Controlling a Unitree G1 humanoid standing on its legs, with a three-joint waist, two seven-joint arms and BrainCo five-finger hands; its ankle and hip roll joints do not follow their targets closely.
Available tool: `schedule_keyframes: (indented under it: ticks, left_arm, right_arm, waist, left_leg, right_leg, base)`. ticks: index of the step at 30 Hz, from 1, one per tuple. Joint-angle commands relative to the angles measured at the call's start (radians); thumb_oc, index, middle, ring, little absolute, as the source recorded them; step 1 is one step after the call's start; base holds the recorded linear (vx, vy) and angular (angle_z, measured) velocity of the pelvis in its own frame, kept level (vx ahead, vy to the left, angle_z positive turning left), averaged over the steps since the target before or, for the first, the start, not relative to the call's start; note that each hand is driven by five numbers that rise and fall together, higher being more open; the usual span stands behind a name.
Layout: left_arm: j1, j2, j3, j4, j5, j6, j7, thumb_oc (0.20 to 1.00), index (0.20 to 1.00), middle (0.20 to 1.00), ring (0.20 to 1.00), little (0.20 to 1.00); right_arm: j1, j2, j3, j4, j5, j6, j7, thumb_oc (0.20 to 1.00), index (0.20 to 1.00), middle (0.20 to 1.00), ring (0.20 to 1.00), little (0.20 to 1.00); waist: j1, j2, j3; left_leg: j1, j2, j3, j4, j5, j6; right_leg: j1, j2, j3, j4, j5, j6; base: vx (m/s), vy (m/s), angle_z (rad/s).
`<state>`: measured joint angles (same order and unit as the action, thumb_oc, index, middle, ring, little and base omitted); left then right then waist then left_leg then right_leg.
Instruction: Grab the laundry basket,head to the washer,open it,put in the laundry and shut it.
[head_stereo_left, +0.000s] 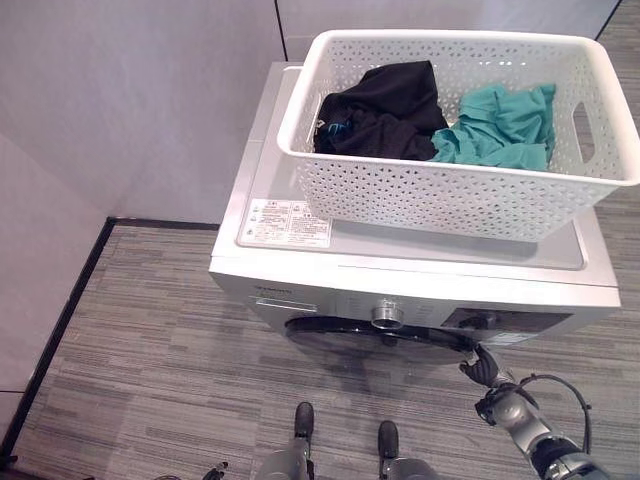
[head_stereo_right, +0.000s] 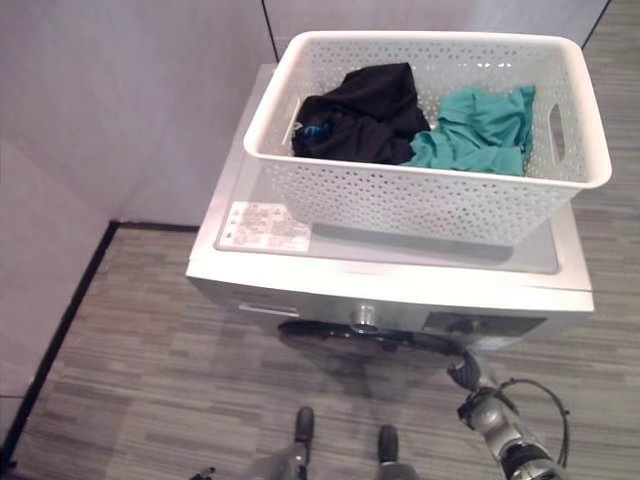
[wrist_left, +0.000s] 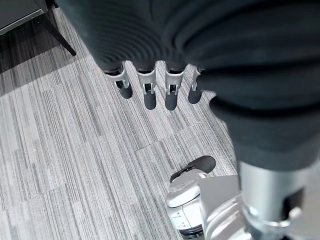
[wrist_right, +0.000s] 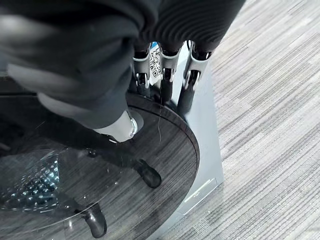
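- Door-opening is your step now: the laundry basket (head_stereo_left: 450, 190) already sits on top of the washer (head_stereo_left: 300, 285), and the dark round door (wrist_right: 150, 165) looks closed.
- Your right hand (head_stereo_left: 482, 366) is at the door's right edge, fingers (wrist_right: 186, 100) bent and close together, their tips on the rim, gripping nothing.
- Next, I'd judge, you need those tips hooked behind the rim or on a latch, then a pull outward.
- Your left hand (wrist_left: 150, 85) hangs over the floor, fingers loose, slightly apart.
- Basket contents: a black garment (head_stereo_left: 385, 110) on the left, a teal garment (head_stereo_left: 500, 128) beside it, touching.
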<state>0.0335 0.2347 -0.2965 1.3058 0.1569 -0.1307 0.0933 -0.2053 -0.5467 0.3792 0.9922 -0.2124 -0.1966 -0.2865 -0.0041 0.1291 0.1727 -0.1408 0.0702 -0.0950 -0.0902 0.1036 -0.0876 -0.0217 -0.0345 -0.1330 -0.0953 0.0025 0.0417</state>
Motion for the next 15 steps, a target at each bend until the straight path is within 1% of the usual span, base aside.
schedule_keyframes:
  ticks: [1, 2, 3, 5, 9, 15]
  left_arm:
    - [-0.055, 0.002, -0.060, 0.044, -0.029, -0.010, 0.012, 1.000, 1.000, 1.000, 1.000, 1.000]
    - [-0.058, 0.000, -0.061, 0.043, -0.035, -0.010, 0.013, 1.000, 1.000, 1.000, 1.000, 1.000]
    - [-0.058, 0.000, -0.060, 0.043, -0.035, -0.010, 0.013, 1.000, 1.000, 1.000, 1.000, 1.000]
    - [-0.063, -0.001, -0.065, 0.041, -0.044, -0.012, 0.013, 1.000, 1.000, 1.000, 1.000, 1.000]
    - [-0.069, -0.002, -0.065, 0.038, -0.057, -0.015, 0.014, 1.000, 1.000, 1.000, 1.000, 1.000]
    - [-0.075, -0.013, -0.076, 0.037, -0.064, -0.016, 0.018, 1.000, 1.000, 1.000, 1.000, 1.000]
  right_arm:
    - [-0.126, -0.018, 0.014, -0.012, 0.015, -0.009, 0.007, 0.307, 0.307, 0.307, 0.307, 0.307]
    - [-0.134, -0.017, 0.017, 0.000, 0.016, -0.007, 0.004, 0.244, 0.244, 0.244, 0.244, 0.244]
    - [-0.135, -0.017, 0.018, 0.001, 0.016, -0.008, 0.004, 0.200, 0.200, 0.200, 0.200, 0.200]
    - [-0.160, -0.004, 0.034, 0.045, 0.024, -0.005, 0.008, 0.200, 0.200, 0.200, 0.200, 0.200]
    - [-0.185, 0.003, 0.053, 0.065, 0.022, -0.003, 0.011, 0.200, 0.200, 0.200, 0.200, 0.200]
    - [-0.205, 0.005, 0.072, 0.094, 0.024, 0.003, 0.019, 0.200, 0.200, 0.200, 0.200, 0.200]
  waist:
    - [0.047, -0.004, -0.001]
    - [0.048, 0.000, 0.000]
    - [0.048, 0.000, 0.000]
    - [0.051, 0.010, -0.001]
    - [0.058, 0.013, -0.004]
    - [0.062, 0.026, 0.000]
  left_leg:
    - [0.022, -0.053, 0.008, 0.020, -0.036, 0.038]
    - [0.018, -0.055, 0.006, 0.018, -0.034, 0.038]
    - [0.017, -0.055, 0.006, 0.018, -0.034, 0.038]
    - [0.001, -0.059, 0.002, 0.017, -0.031, 0.038]
    - [-0.022, -0.060, 0.011, 0.021, -0.028, 0.039]
    - [-0.050, -0.062, 0.016, 0.030, -0.021, 0.039]
  right_leg:
    - [-0.034, -0.034, 0.083, 0.062, -0.054, 0.014]
    - [-0.038, -0.034, 0.087, 0.055, -0.049, 0.014]
    - [-0.038, -0.034, 0.088, 0.054, -0.048, 0.014]
    - [-0.054, -0.034, 0.099, 0.036, -0.032, 0.014]
    - [-0.079, -0.034, 0.119, 0.021, -0.014, 0.015]
    - [-0.103, -0.034, 0.136, 0.010, -0.005, 0.012]
  base:
    - [-0.02, 0.017, -0.04]
    - [-0.02, 0.017, -0.06]
    - [-0.02, 0.017, -0.08]
    - [-0.03, 0.019, -0.14]
    - [-0.03, 0.008, -0.18]
    - [-0.01, -0.001, -0.10]
